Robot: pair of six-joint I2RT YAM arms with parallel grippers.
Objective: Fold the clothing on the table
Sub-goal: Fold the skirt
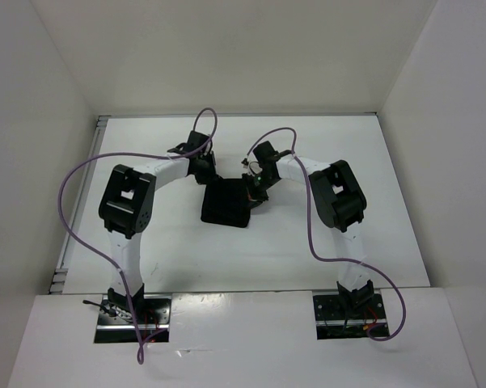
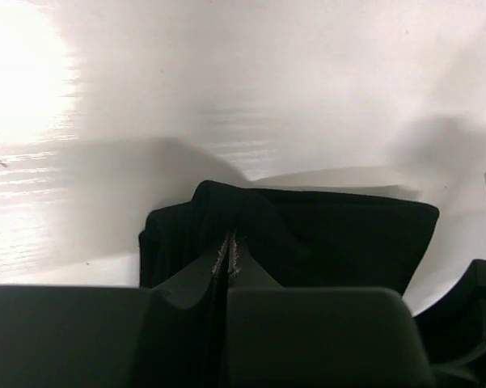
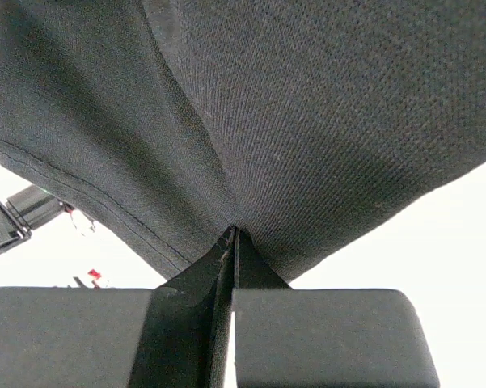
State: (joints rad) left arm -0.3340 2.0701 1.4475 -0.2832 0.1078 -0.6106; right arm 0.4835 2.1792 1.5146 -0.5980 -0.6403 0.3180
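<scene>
The clothing (image 1: pixel 225 206), a plain black garment bunched into a small compact block, lies mid-table between both arms. My left gripper (image 1: pixel 208 174) is at its far left corner. In the left wrist view the left gripper (image 2: pixel 230 240) is shut, and the clothing (image 2: pixel 340 238) puckers up into the tips. My right gripper (image 1: pixel 255 190) is at the far right corner. In the right wrist view the right gripper (image 3: pixel 234 233) is shut on a fold, and the clothing (image 3: pixel 307 121) lies slack around the tips, low at the table. The white table (image 1: pixel 323 242) shows all around.
White upright walls (image 1: pixel 32 145) close in the table on the left, back and right. A metal edge strip (image 1: pixel 79 214) runs along the left side. Purple cables (image 1: pixel 311 230) loop off both arms over the table.
</scene>
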